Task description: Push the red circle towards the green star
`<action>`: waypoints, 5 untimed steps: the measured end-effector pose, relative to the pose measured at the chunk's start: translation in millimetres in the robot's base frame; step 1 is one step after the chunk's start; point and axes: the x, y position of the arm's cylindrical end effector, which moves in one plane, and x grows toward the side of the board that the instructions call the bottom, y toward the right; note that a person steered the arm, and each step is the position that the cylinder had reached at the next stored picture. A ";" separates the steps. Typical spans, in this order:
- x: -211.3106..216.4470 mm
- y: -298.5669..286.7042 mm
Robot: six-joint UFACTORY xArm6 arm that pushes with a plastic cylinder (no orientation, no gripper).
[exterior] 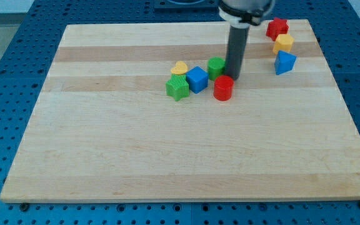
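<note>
The red circle (223, 88) lies a little above the board's middle, right of centre. The green star (177, 88) lies to its left at about the same height, with a blue cube (197, 79) between them. My tip (234, 77) stands just above and to the right of the red circle, touching or nearly touching its upper right edge. A green circle (215, 67) sits right beside the rod on its left.
A yellow heart (179, 68) lies above the green star. At the view's top right are a red block (277, 27), a yellow block (284, 43) and a blue block (285, 62). The wooden board (167, 156) rests on a blue perforated table.
</note>
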 end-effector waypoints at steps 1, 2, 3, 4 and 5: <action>-15.1 -25.3; -5.8 -8.9; 28.2 13.5; 38.1 -20.4; 60.5 -40.6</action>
